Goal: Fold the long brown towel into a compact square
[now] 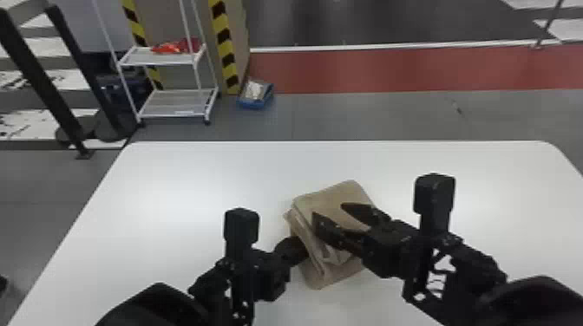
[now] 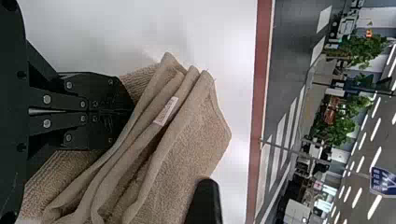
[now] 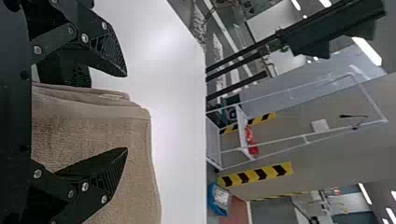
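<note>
- By the left gripper [image 1: 301, 250], the layered side of the brown towel [image 1: 332, 198] is met, on the side toward the left arm; its fingers are seen pressed together in the left wrist view, but whether any cloth is pinched cannot be told.
- The right gripper [image 1: 329, 210] is held over the towel, its fingers spread, with brown cloth seen between them in the head view.
- The towel is laid on the white table [image 1: 173, 186], folded into a thick, slightly skewed stack; its layers are fanned unevenly along the side toward the left arm.
- A small white label [image 2: 166, 111] is shown among the folds.
- Beyond the table, on the robot's left, a white rack [image 1: 169, 60] is seen, with a red item [image 1: 175, 46] placed on its upper shelf.
- Beside the rack, a blue box [image 1: 255, 103] is set on the floor, near a post marked with yellow and black stripes [image 1: 224, 45].
- The floor farther off is crossed by a red strip [image 1: 390, 69].
</note>
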